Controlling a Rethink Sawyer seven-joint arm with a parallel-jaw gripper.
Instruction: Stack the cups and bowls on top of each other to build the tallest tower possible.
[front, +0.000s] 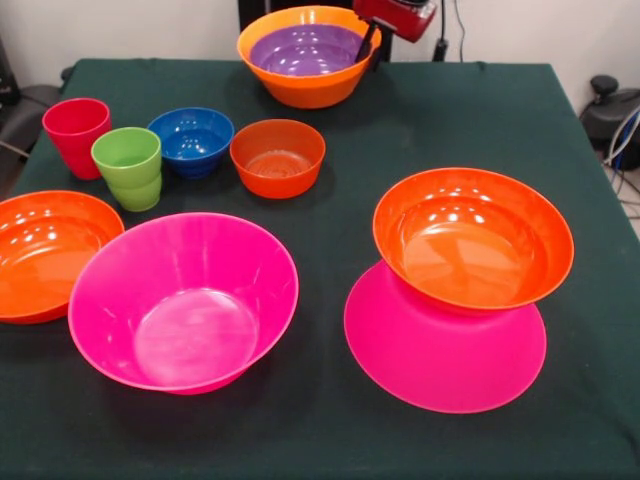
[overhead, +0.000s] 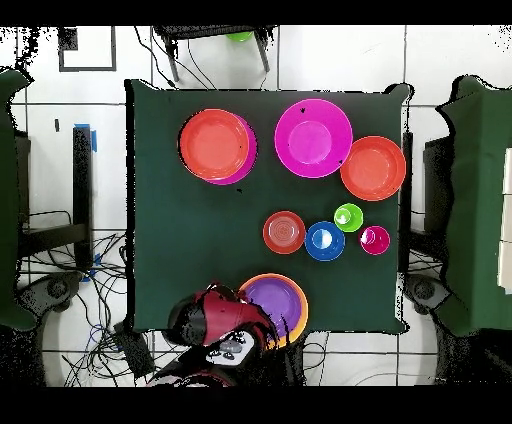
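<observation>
The tower is an upturned hot pink bowl (front: 445, 355) with a shallow red-orange bowl (front: 472, 235) upright on top; it also shows in the overhead view (overhead: 215, 145). A large orange bowl (front: 305, 90) holds the purple bowl (front: 305, 50) at the table's far side. My gripper (front: 368, 45) is at the orange bowl's rim, in the overhead view too (overhead: 250, 325). The red cup (front: 77, 135), the lime green cup (front: 128, 165), the small blue bowl (front: 192, 140) and the small red-orange bowl (front: 278, 155) stand apart in a row.
A second large hot pink bowl (front: 185, 300) stands upright at the front. A second shallow red-orange bowl (front: 45, 250) sits at the left edge, touching it. The table has a dark green cloth (front: 330, 440). Chairs and cables lie around the table.
</observation>
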